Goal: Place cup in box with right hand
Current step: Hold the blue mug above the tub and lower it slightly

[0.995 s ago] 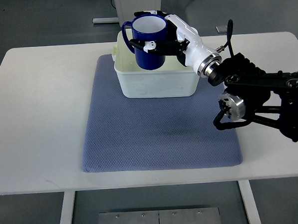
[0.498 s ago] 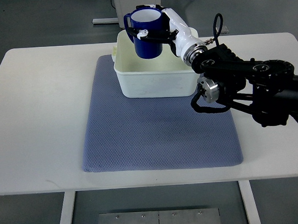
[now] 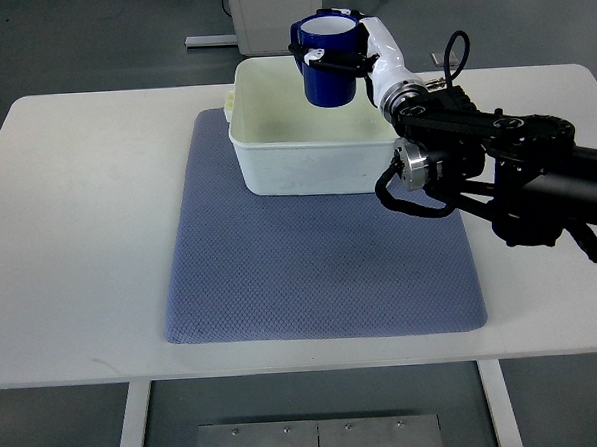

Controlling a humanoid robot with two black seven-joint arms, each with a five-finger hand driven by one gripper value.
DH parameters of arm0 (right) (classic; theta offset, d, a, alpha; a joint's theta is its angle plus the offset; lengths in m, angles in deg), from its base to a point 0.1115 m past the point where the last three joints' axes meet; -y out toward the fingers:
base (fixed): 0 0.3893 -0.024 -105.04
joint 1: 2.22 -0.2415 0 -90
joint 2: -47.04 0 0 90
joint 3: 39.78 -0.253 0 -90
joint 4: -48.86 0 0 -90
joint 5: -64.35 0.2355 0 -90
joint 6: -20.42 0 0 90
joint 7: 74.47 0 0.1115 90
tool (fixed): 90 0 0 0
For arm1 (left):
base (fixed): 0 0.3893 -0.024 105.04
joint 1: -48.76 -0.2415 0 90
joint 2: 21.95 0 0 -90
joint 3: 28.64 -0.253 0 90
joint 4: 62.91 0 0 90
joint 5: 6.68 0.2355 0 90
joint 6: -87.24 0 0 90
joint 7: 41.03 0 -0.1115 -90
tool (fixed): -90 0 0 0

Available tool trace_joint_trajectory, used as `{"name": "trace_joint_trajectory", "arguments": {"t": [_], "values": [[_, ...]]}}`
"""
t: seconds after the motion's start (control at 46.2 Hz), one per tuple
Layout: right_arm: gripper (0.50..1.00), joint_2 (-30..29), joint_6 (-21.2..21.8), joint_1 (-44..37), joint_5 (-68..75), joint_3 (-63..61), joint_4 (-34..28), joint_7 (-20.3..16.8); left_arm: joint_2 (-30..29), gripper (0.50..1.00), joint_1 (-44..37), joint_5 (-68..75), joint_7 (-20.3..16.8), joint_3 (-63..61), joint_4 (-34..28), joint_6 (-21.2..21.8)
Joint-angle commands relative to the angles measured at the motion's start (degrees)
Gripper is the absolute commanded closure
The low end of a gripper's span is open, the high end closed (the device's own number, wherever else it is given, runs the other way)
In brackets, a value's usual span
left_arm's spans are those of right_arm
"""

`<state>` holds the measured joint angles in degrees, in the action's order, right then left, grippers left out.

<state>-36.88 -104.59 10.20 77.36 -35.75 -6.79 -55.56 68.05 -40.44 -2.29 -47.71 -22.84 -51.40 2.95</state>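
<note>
My right hand [image 3: 355, 55] is clamped around the blue cup [image 3: 327, 60], upright, over the far right corner of the white box [image 3: 311, 168] below. Rigid, glossy, likely slippery; wrapping its body suits.

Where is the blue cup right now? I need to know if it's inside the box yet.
Not yet: the blue cup is held by the right hand over the far right corner of the white box, upper centre of the top view.

The right hand [image 3: 355, 50] has carried the blue cup [image 3: 327, 62] rightward toward the box's [image 3: 310, 163] far right corner.
</note>
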Motion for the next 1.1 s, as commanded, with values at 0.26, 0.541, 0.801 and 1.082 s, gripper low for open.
{"name": "trace_joint_trajectory", "arguments": {"t": [0.26, 0.541, 0.801, 1.082], "values": [[1.0, -4.0, 0.0, 0.2, -0.2, 0.2, 5.6, 0.0, 0.0, 0.5, 0.0, 0.0, 0.0, 0.0, 0.0, 0.0], [1.0, -4.6, 6.3, 1.9, -0.4, 0.2, 11.3, 0.0, 0.0, 0.5, 0.0, 0.0, 0.0, 0.0, 0.0, 0.0], [1.0, -4.5, 13.6, 2.2, -3.0, 1.0, 15.2, 0.0, 0.0, 0.5, 0.0, -0.1, 0.0, 0.0, 0.0, 0.0], [1.0, -5.5, 19.5, 2.3, -3.6, 1.5, 20.8, -0.5, 0.0, 0.5, 0.0, 0.0, 0.0, 0.0, 0.0, 0.0]]}}
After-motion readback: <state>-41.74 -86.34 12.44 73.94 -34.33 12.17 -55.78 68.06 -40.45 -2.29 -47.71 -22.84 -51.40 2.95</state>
